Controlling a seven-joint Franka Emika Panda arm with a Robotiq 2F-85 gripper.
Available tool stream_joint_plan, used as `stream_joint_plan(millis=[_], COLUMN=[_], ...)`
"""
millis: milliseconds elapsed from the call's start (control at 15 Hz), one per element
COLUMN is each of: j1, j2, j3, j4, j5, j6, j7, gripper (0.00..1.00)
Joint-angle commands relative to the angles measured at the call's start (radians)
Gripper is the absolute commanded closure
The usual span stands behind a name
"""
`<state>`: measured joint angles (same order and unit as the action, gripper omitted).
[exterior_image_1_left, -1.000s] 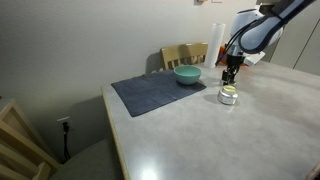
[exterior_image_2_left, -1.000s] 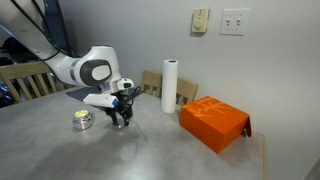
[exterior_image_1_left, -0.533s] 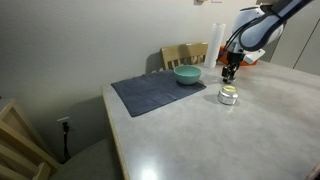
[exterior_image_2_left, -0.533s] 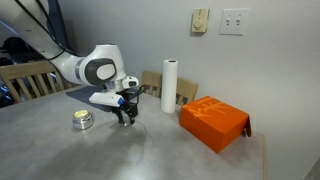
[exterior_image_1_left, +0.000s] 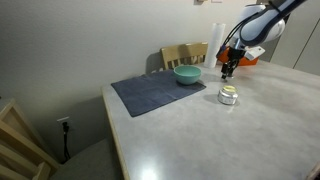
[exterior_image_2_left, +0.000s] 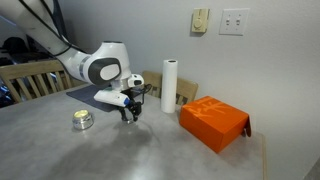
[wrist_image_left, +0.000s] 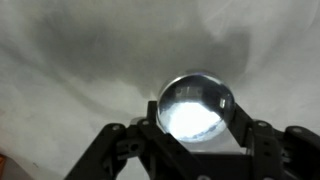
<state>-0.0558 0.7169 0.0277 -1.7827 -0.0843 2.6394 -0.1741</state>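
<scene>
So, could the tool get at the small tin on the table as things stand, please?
Probably yes: the small tin stands on open table near the tool, though it seems shut on a round shiny thing.

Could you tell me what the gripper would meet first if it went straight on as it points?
The gripper points down, so most likely the table top, close beside the small round tin; in the wrist view the tin does not show.
</scene>
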Motion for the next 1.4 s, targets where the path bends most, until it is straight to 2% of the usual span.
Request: stream_joint_plan(millis=[0,533,933,1000,1067,1200,1333], j1=[-0.019,-0.022,-0.020,-0.019,-0.019,-0.022,-0.021], j2=[0.012,0.066,0.112,0.115,0.118,0.126,0.130], j3=[0.019,0.023,0.025,0.025,0.026,0.029,0.035], j4=[0.026,0.098,0.131,0.128,0.125,0.124,0.116], j5=[0.018,0.024,0.030,0.031,0.032,0.036,0.040], j6=[-0.055,-0.184,-0.184,-0.179,-0.175,-0.168,-0.163], j7=[-0.031,-0.048,-0.063,-0.064,-0.064,-0.065,-0.064], gripper=[0.56,0.56,0.56,0.20,0.06,0.00,0.00])
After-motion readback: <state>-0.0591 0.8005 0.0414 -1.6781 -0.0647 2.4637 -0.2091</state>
